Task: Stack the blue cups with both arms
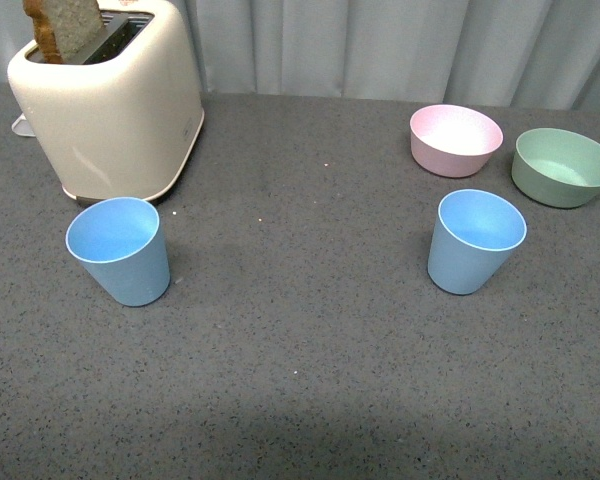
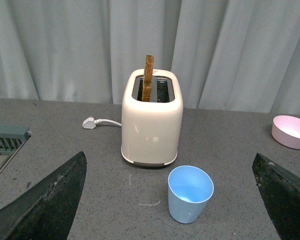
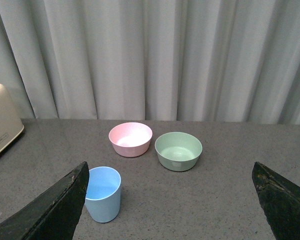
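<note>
Two light blue cups stand upright and apart on the grey table. One blue cup (image 1: 120,250) is at the left, in front of the toaster. The other blue cup (image 1: 474,240) is at the right, in front of the bowls. Neither arm shows in the front view. In the left wrist view my left gripper (image 2: 170,200) is open, its black fingers (image 2: 45,205) wide apart, with the left cup (image 2: 190,194) ahead between them, untouched. My right gripper (image 3: 170,200) is open too, and the right cup (image 3: 103,194) stands beside one of its fingers (image 3: 50,210), apart from it.
A cream toaster (image 1: 110,100) with a slice of toast (image 1: 65,28) stands at the back left, its white plug (image 2: 89,123) lying beside it. A pink bowl (image 1: 456,139) and a green bowl (image 1: 564,166) sit at the back right. Grey curtains hang behind the table.
</note>
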